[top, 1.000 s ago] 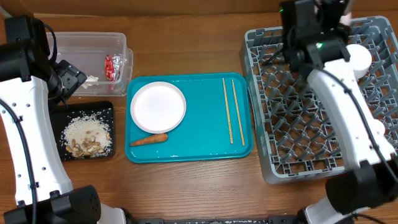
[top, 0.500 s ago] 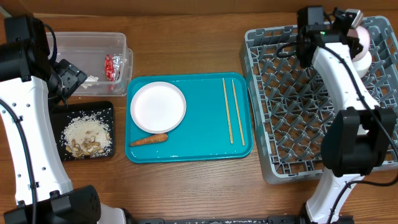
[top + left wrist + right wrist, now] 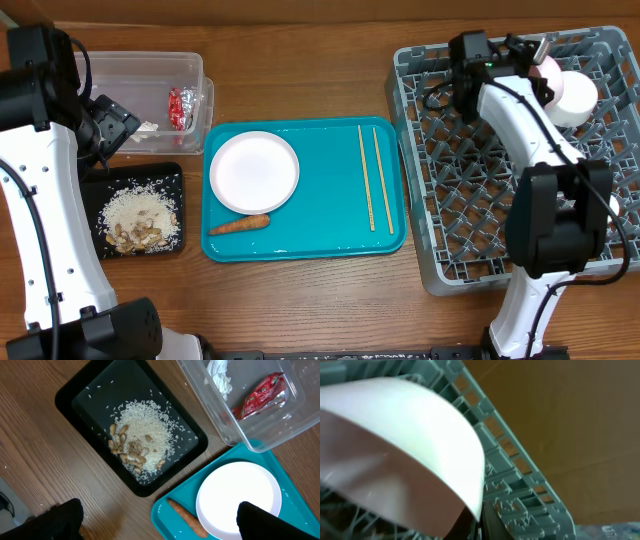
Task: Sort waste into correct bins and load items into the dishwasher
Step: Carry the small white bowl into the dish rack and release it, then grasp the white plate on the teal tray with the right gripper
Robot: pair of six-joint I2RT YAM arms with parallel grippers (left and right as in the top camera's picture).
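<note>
At the left of the overhead view, our left gripper [image 3: 159, 507] hangs fully open and empty above the gap between the bins, probably waiting its turn. The tub [image 3: 140, 75] in the upper left has the wrapper [image 3: 181, 107] and the paper [image 3: 148, 127] in it. Just below it, the black tray [image 3: 170, 172] carries the rice and scraps [image 3: 140, 220], so we judge that most of the waste is sorted.

In the middle, the teal tray [image 3: 320, 200] rests on the surface [image 3: 300, 60]. The plate [image 3: 254, 170] lies at its left, the carrot [image 3: 240, 224] touches the plate's lower edge, and the chopsticks [image 3: 372, 178] lie side by side along its right edge. None of these has been moved to its place yet.

At the right stands the rack [image 3: 470, 200]. Our right gripper [image 3: 545, 62] reaches over its upper right corner, closed tight on the rim of a cup [image 3: 574, 95]. The cup is tilted above the pegs. We take that tilt as a way to seat it between them so that it can drain.
</note>
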